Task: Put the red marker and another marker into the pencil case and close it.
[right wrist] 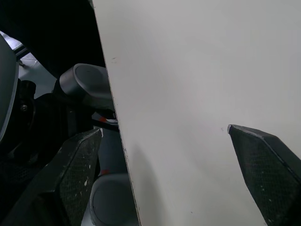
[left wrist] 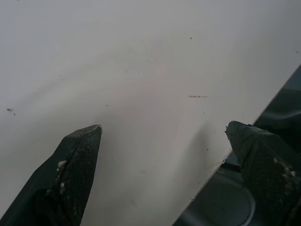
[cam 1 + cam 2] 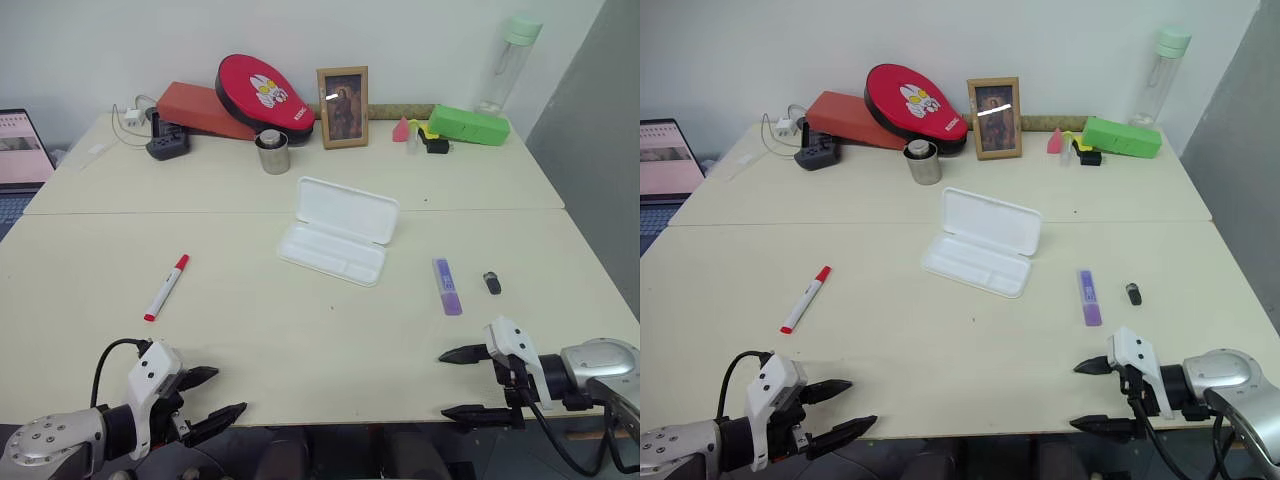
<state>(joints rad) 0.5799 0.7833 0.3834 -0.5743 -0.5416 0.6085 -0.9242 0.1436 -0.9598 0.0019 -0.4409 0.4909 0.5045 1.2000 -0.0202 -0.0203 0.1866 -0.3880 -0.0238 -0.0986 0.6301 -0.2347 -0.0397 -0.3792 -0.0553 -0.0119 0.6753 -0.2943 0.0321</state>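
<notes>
Red marker (image 3: 166, 287), left on worktop (image 3: 300, 350), untouched; pencil case (image 3: 339, 243) open at centre; both grippers, left (image 3: 210, 393) and right (image 3: 462, 383), released, empty; approach marker across its barrel, mid-length

White pencil case (image 3: 340, 243), red-capped marker (image 3: 166, 288), purple highlighter (image 3: 446, 286)
</notes>
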